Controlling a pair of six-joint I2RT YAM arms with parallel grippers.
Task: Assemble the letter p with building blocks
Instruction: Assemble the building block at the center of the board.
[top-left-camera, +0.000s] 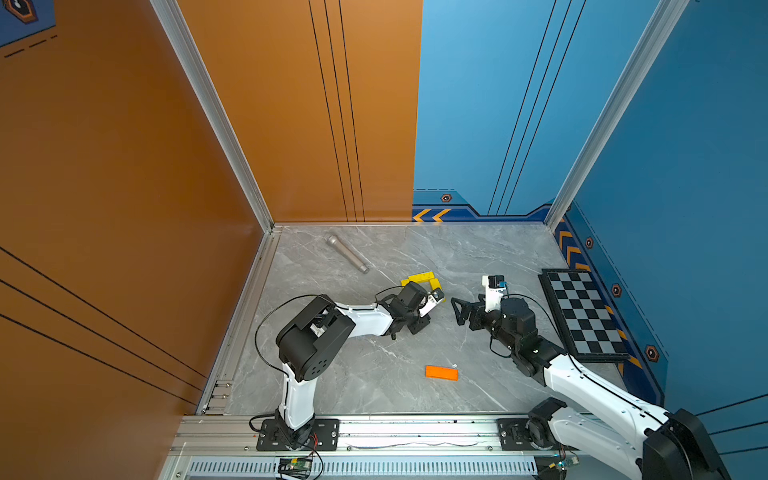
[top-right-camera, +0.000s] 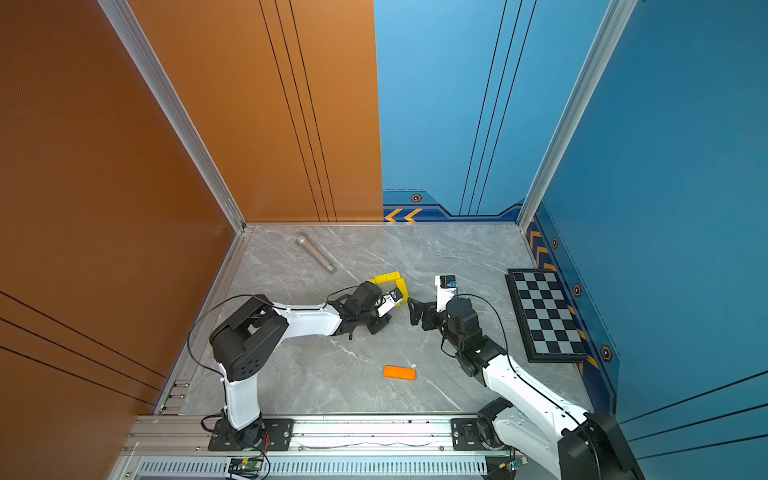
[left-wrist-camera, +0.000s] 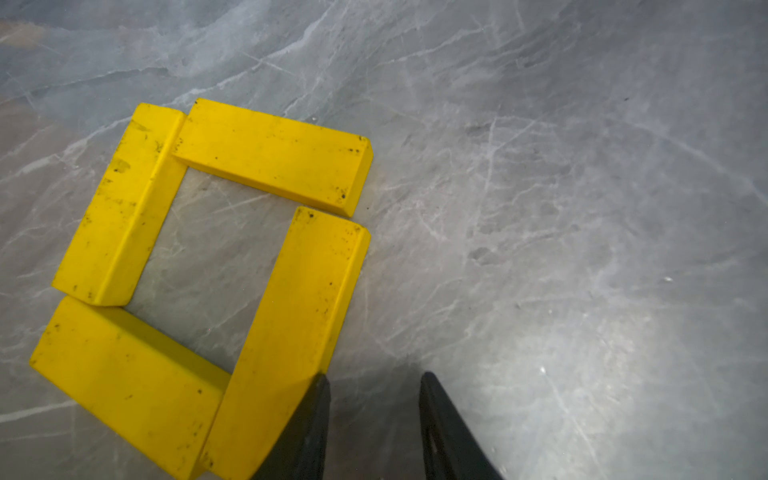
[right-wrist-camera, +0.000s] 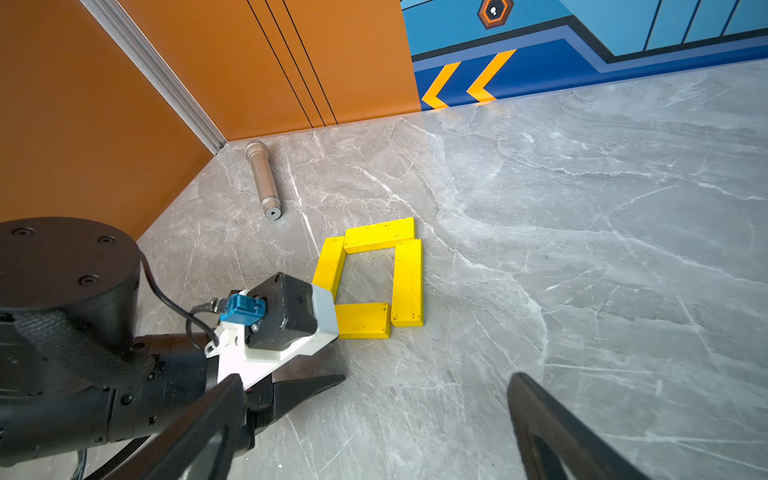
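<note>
Four yellow building blocks (right-wrist-camera: 376, 274) lie flat in a square loop on the grey marble table, mostly hidden under my left wrist in both top views, where only a part (top-left-camera: 420, 276) shows. My left gripper (left-wrist-camera: 374, 378) hovers at the loop's near corner with its jaws a narrow gap apart and only bare table between them. One of its fingers (left-wrist-camera: 316, 415) sits just clear of the long side of a yellow block (left-wrist-camera: 307, 328). The orange block (top-left-camera: 441, 372) lies alone nearer the front rail. My right gripper (top-left-camera: 457, 311) stands wide open and empty, right of the loop.
A grey metal cylinder (top-left-camera: 347, 254) lies near the back left corner. A chessboard (top-left-camera: 584, 316) rests along the right wall. Orange and blue walls enclose the table on three sides. A tiny white speck sits by the orange block.
</note>
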